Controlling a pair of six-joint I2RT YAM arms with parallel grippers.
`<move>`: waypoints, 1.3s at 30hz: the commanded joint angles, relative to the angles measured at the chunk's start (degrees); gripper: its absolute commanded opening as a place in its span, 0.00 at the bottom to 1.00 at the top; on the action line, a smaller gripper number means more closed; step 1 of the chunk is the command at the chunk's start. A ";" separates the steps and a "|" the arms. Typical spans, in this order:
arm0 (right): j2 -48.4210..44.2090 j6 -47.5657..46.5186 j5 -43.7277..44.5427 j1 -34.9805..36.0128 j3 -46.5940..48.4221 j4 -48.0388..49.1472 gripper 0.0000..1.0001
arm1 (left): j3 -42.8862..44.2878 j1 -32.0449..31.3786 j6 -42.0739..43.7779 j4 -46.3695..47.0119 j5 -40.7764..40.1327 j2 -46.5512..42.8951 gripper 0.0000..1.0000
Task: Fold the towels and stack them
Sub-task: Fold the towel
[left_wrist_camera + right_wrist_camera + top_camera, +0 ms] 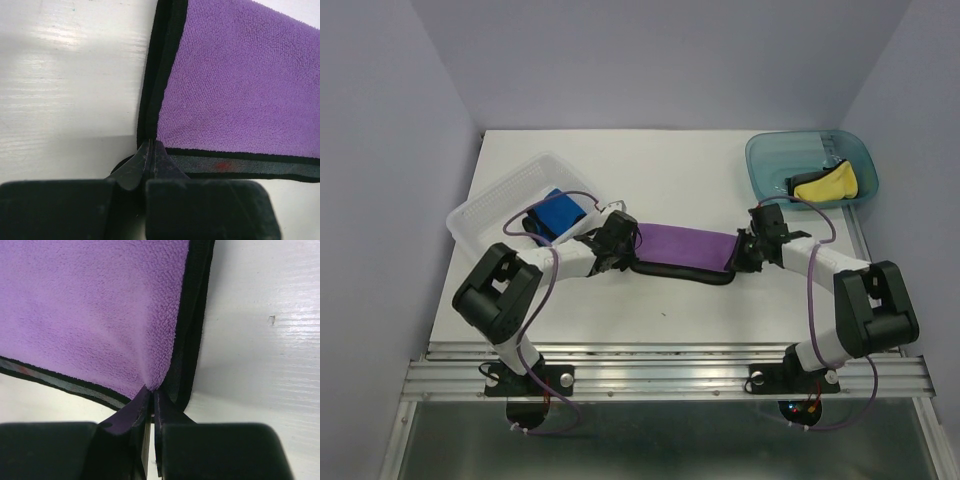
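Note:
A purple towel (pixel 685 243) lies folded into a long strip across the middle of the table, black edging along its near side. My left gripper (pixel 628 252) is shut on its left end; in the left wrist view the tips (pixel 151 144) pinch the black-edged corner of the purple towel (pixel 240 75). My right gripper (pixel 740 256) holds the right end. In the right wrist view its tips (pixel 153 391) nip the corner of the purple towel (pixel 90 305), with a thin slit between the fingers. A blue towel (pixel 558 215) lies folded in the tray. A yellow towel (pixel 828 183) lies crumpled in the tub.
The clear plastic tray (pixel 490 200) stands at the left, close behind my left arm. The teal tub (pixel 770 160) sits at the back right. Grey walls close in the white table (pixel 660 170) on three sides.

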 commanded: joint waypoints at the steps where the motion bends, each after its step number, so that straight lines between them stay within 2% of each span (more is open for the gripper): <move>1: -2.90 -0.63 -0.84 -0.10 -0.85 0.07 0.08 | -0.41 -0.08 -0.44 -1.07 -0.71 -3.95 0.00; 9: -6.77 -0.11 -5.32 -0.18 -1.28 -0.80 0.07 | -1.73 -0.17 -0.27 -0.55 0.08 -8.60 0.00; 18: -4.93 -0.02 -3.13 -0.18 -3.92 0.42 0.07 | -4.54 -0.17 -1.50 0.42 0.00 -8.44 0.00; 23: -2.56 0.07 -2.43 -0.27 -4.27 1.30 0.15 | -3.49 -0.17 -1.32 0.16 1.84 -4.40 0.00; 25: -2.38 -0.02 -1.73 -0.18 -4.36 1.13 0.22 | -3.05 -0.08 -1.32 -0.11 2.72 -3.42 0.08; 26: -2.46 -0.19 -1.55 -0.18 -4.27 0.95 0.25 | -2.96 -0.08 -1.23 -0.11 2.89 -3.34 0.16; 27: -2.64 -0.28 -1.72 -0.18 -4.10 0.60 0.34 | -2.79 -0.08 -0.80 -0.11 3.33 -3.60 0.23; 30: -3.95 -0.37 -0.85 -0.18 -3.48 -0.63 0.43 | -2.70 -0.17 -0.09 -0.28 3.77 -5.00 0.39; 33: -6.32 -0.46 0.91 -0.18 -1.99 -2.82 0.55 | -3.23 -0.34 0.87 -0.55 4.56 -8.16 0.74; 34: -6.94 -0.46 2.04 -0.18 -1.29 -3.70 0.60 | -3.66 -0.34 1.31 -0.46 5.26 -10.00 0.80; 36: -7.82 -0.11 2.93 -0.18 -0.58 -4.67 0.63 | -3.75 -0.35 2.02 -0.63 5.44 -11.24 0.82; 39: -8.88 0.16 4.69 -0.27 0.39 -5.99 0.73 | -2.62 -0.43 3.15 -1.24 4.57 -12.13 0.87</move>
